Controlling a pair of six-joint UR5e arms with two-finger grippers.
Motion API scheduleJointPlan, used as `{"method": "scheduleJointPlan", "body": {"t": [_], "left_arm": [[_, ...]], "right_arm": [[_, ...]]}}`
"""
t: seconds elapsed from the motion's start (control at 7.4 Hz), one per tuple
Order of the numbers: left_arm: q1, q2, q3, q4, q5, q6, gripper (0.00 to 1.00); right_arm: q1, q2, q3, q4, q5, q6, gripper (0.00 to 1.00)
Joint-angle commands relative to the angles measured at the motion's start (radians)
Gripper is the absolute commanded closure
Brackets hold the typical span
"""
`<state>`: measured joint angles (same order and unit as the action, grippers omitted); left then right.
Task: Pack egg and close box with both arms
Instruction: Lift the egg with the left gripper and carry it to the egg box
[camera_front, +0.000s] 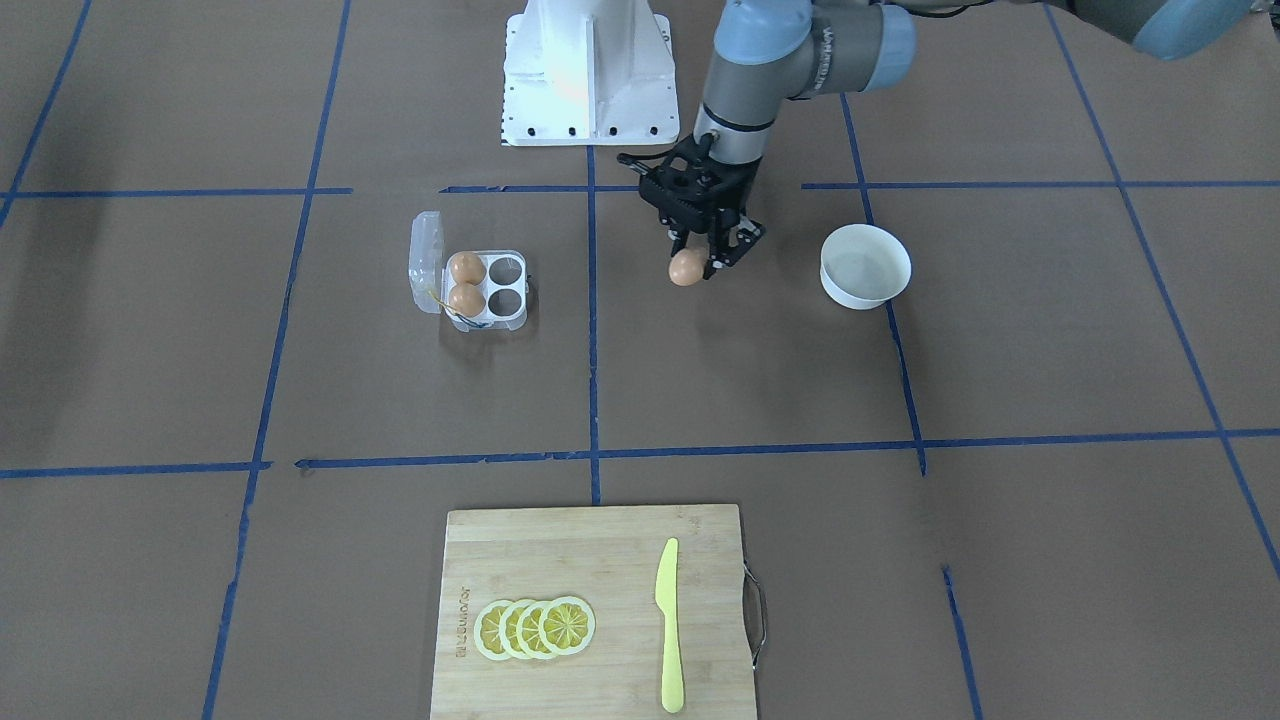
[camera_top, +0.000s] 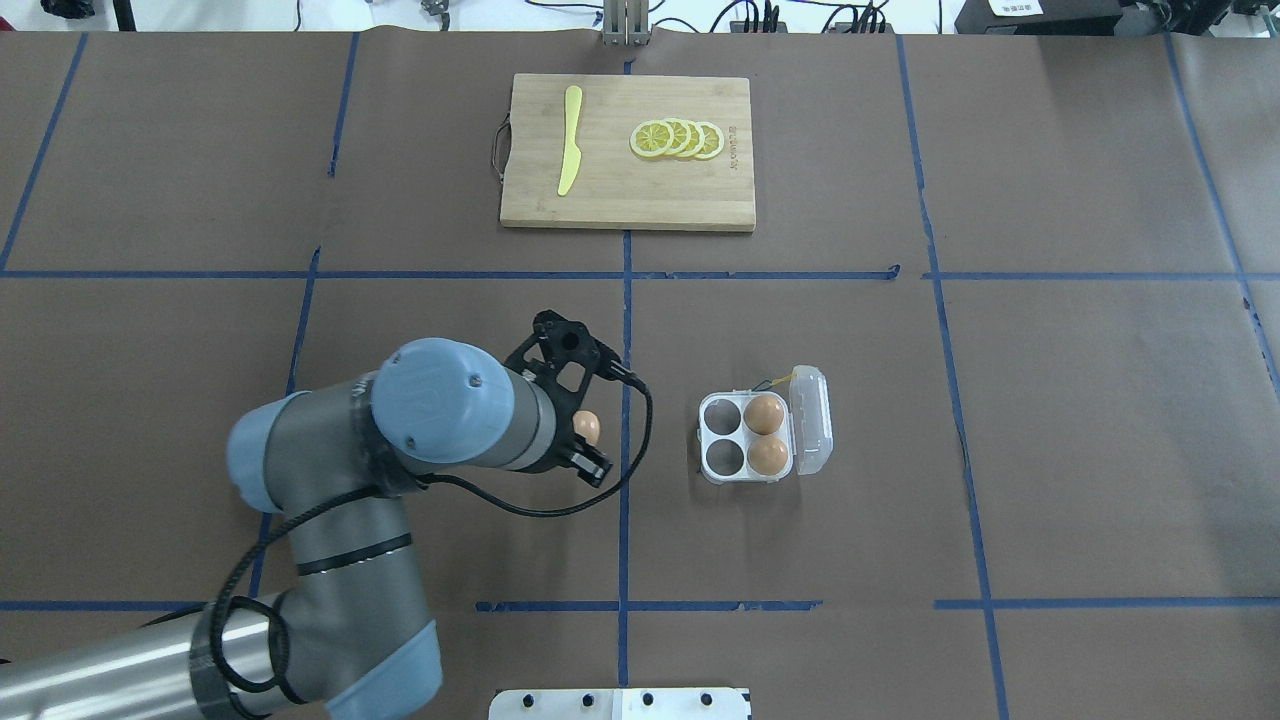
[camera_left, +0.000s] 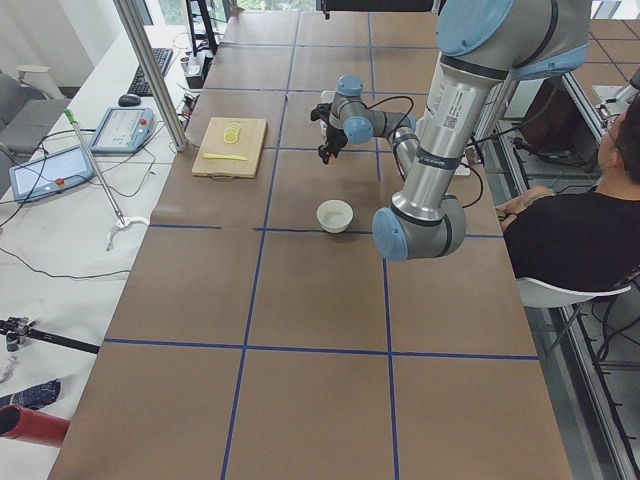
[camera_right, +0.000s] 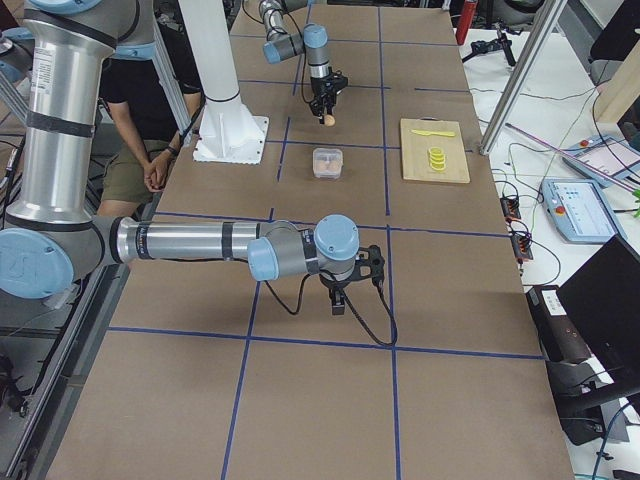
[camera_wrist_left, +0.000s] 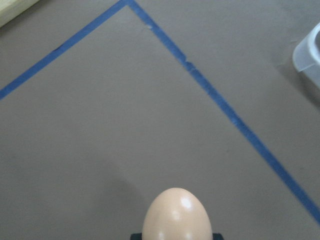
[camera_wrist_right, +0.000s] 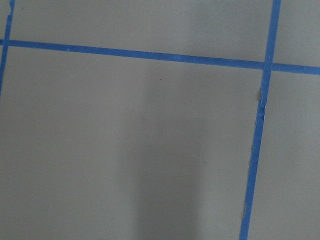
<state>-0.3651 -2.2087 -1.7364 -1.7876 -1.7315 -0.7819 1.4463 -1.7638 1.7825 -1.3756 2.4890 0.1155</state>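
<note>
My left gripper (camera_front: 697, 262) is shut on a tan egg (camera_front: 686, 268) and holds it just above the table, between the white bowl and the box. The egg also shows in the overhead view (camera_top: 587, 425) and in the left wrist view (camera_wrist_left: 176, 216). The clear four-cell box (camera_front: 505, 292) stands open with its lid (camera_front: 425, 262) tipped back. Two eggs (camera_top: 767, 433) fill the cells beside the lid, and the two cells (camera_top: 722, 438) facing my left gripper are empty. My right gripper (camera_right: 338, 303) hangs over bare table far from the box; I cannot tell if it is open or shut.
A white bowl (camera_front: 865, 262) stands on the far side of my left gripper from the box. A wooden cutting board (camera_front: 590, 560) holds lemon slices (camera_front: 535, 628) and a yellow knife (camera_front: 668, 625). The white pedestal (camera_front: 588, 70) stands at the robot's base. A seated person (camera_left: 580, 235) is beside the table.
</note>
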Motion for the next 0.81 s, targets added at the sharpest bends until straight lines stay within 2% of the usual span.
{"method": "scheduleJointPlan", "body": {"t": [0.0, 0.27, 0.68], "left_arm": [[0.041, -0.158, 0.136, -0.059, -0.003, -0.176, 1.00], [0.043, -0.251, 0.225, -0.073, -0.003, -0.230, 1.00], [0.043, -0.267, 0.241, -0.073, -0.002, -0.227, 1.00]], "right_arm": [[-0.001, 0.001, 0.000, 0.001, 0.001, 0.001, 0.00], [-0.001, 0.000, 0.000, 0.001, 0.001, 0.001, 0.00], [-0.003, 0.001, 0.000, 0.001, 0.001, 0.001, 0.00]]}}
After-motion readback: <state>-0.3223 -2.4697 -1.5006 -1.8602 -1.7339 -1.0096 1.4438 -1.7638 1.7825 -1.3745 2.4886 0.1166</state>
